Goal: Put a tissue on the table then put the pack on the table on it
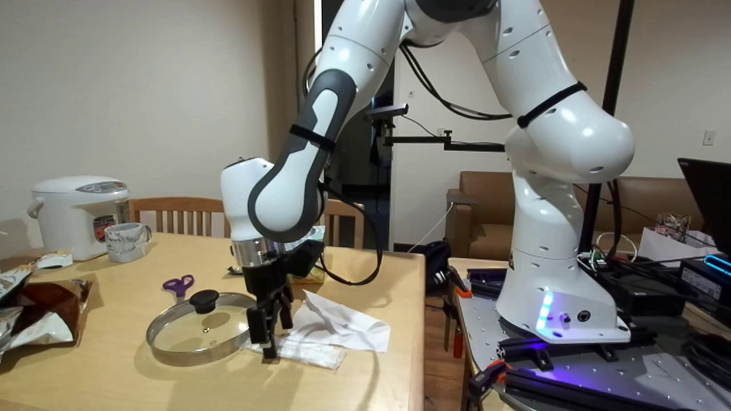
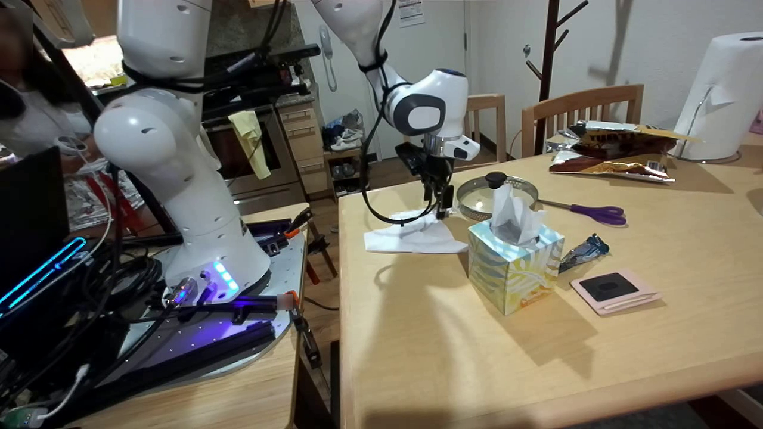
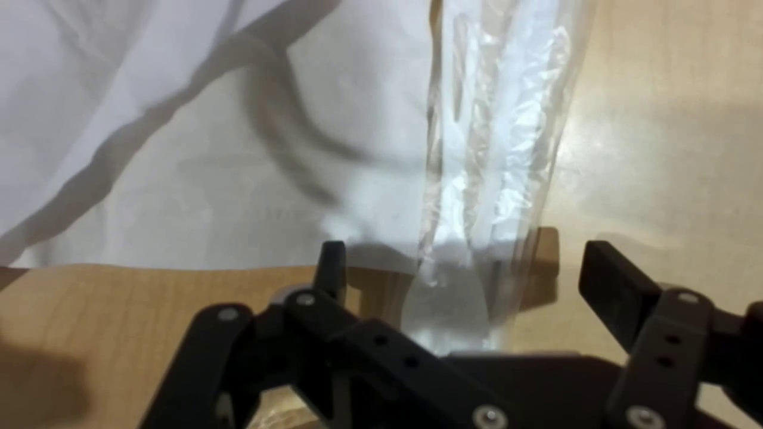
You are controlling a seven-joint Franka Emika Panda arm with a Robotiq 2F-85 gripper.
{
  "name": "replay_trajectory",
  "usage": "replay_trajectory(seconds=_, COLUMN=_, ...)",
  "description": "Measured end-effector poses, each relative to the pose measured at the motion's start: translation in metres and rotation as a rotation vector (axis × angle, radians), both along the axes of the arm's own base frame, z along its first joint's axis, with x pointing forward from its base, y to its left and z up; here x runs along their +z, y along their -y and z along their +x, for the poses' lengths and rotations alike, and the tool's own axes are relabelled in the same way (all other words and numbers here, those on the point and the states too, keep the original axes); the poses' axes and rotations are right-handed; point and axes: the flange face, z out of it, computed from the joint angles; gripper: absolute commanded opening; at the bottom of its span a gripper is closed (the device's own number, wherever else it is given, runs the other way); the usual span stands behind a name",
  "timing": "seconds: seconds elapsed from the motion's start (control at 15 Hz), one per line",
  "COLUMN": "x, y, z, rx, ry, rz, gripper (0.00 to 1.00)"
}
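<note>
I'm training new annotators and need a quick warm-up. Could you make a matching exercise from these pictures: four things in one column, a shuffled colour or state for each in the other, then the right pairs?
Things
1. claw
2. pack
3. loose tissue
4. scissors

Colour or state
A. creased and spread out
B. purple handles
C. in clear wrapping
D. jaws open

Right pairs: 1-D, 2-C, 3-A, 4-B
</note>
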Motion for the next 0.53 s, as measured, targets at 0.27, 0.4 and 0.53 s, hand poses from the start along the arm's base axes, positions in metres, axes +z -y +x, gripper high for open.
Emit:
replay_trajectory(seconds=0.27, x=-0.0040, y=0.0000, z=-0.0005, rx=0.004, ry=-0.004, rz=-0.004, gripper=1.00)
replay_trajectory(seconds=0.4, x=-0.0035, y=-0.0019, z=-0.0001, rx=0.007, ry=-0.002, rz=-0.002, gripper=1.00)
replay_trajectory(seconds=0.53, x=-0.0030, y=-0.0040, z=0.0001, rx=0.010, ry=0.000, rz=0.001, gripper=0.81)
